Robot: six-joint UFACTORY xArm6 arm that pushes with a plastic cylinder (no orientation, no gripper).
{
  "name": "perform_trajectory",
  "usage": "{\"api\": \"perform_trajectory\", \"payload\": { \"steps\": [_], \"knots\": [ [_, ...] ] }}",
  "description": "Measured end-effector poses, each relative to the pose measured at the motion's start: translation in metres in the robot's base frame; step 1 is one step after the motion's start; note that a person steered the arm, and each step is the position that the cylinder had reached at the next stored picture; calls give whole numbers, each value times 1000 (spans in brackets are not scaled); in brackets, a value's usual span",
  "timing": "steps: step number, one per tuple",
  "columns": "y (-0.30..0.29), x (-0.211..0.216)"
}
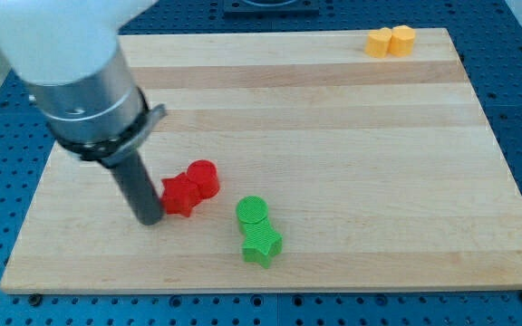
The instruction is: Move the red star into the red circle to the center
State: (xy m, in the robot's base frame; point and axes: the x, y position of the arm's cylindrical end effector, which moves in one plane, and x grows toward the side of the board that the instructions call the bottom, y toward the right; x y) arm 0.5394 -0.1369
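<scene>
The red star [181, 194] lies left of the board's middle, touching the red circle [204, 177] on its upper right. My tip [149, 220] stands on the board just left of the red star, close against its left side. The dark rod rises from there to the view's upper left.
A green circle [253, 212] and a green star [261, 244] touch each other just right of and below the red pair. Two yellow blocks [390, 42] sit side by side at the top right of the wooden board [379, 181]. Blue perforated table surrounds the board.
</scene>
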Motion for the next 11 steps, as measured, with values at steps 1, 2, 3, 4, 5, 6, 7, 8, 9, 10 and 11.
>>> {"api": "perform_trajectory", "payload": {
  "steps": [1,2,3,4,5,6,7,8,9,10,11],
  "knots": [
    [28,-23],
    [46,-49],
    [66,-71],
    [72,-90],
    [88,-107],
    [103,-116],
    [88,-107],
    [80,-86],
    [103,-69],
    [127,-50],
    [135,-56]
  ]
}}
